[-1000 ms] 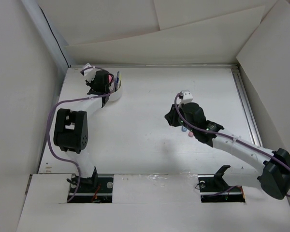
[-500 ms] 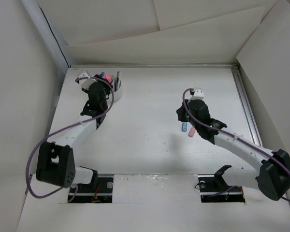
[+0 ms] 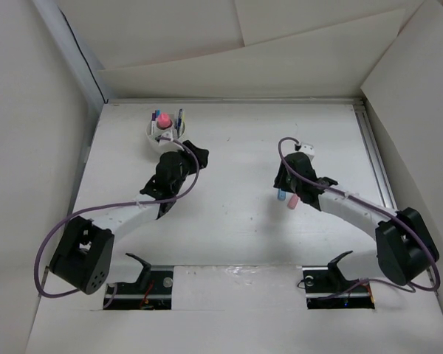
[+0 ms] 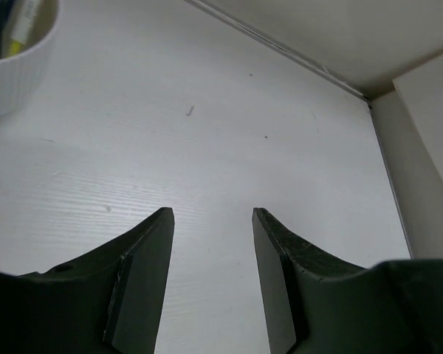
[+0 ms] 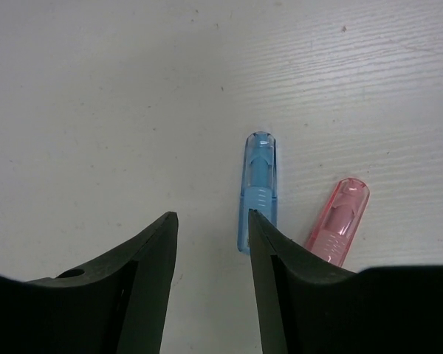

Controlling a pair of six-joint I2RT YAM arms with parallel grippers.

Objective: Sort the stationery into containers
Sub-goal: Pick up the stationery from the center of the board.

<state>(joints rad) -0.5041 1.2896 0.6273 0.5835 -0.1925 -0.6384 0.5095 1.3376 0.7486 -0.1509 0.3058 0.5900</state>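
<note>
The round white cup (image 3: 165, 133) stands at the far left and holds a pink-capped glue stick (image 3: 163, 118) and thin pens. Its ribbed wall shows at the top left of the left wrist view (image 4: 15, 74). My left gripper (image 3: 198, 153) is open and empty over bare table, to the right of the cup and nearer than it (image 4: 213, 214). A short blue stick (image 5: 258, 184) and a short pink stick (image 5: 340, 221) lie side by side on the table (image 3: 281, 196). My right gripper (image 5: 210, 217) is open and empty just above them (image 3: 286, 184). Its right fingertip is next to the blue stick's near end.
Cardboard walls close in the white table on the left, back and right. A raised rail (image 3: 375, 162) runs along the right edge. The back edge and right corner show in the left wrist view (image 4: 362, 92).
My left gripper has drawn back from over the cup, right and nearer, uncovering it. My right gripper has shifted slightly right and settled over the blue and pink sticks.
</note>
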